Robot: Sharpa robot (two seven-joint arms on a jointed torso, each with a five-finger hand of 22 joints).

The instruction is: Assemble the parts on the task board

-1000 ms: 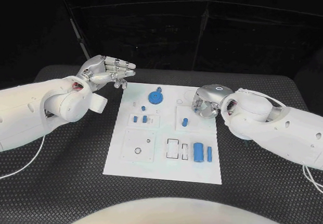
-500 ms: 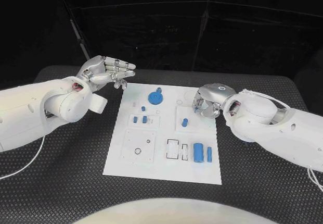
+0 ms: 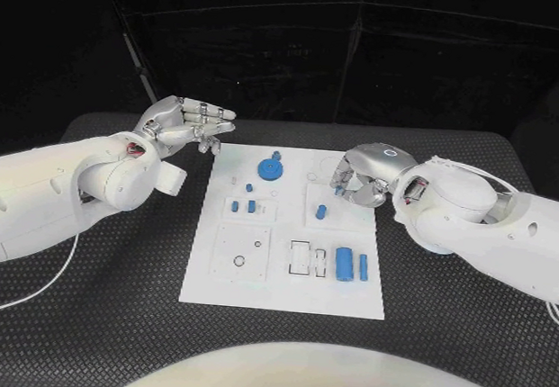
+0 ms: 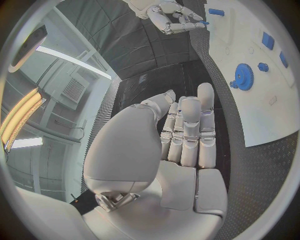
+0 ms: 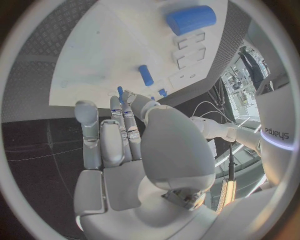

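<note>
The white task board [image 3: 285, 289] lies in the middle of the table. On it are a blue gear [image 3: 270, 167], two small blue pegs [image 3: 242, 206], a blue peg [image 3: 319, 212], a thick blue cylinder [image 3: 343, 263] and a thin blue bar [image 3: 362, 267]. My right hand [image 3: 359, 177] hovers over the board's far right corner, fingers curled down. It pinches a small blue pin [image 5: 120, 92] at its fingertips, above the board [image 5: 100, 55]. My left hand [image 3: 187, 123] is raised off the board's far left corner, fingers straight and together, holding nothing. The gear [image 4: 244, 77] lies to the right of the left hand [image 4: 187, 135].
The board has empty rectangular slots [image 3: 307, 257] beside the cylinder and a small ring [image 3: 238, 261] in its near left panel. Black textured table [image 3: 103, 288] surrounds the board on all sides. A white cable [image 3: 24, 295] trails under my left arm.
My right hand and forearm have shifted slightly to the right over the board's far right corner. The left hand has not moved.
</note>
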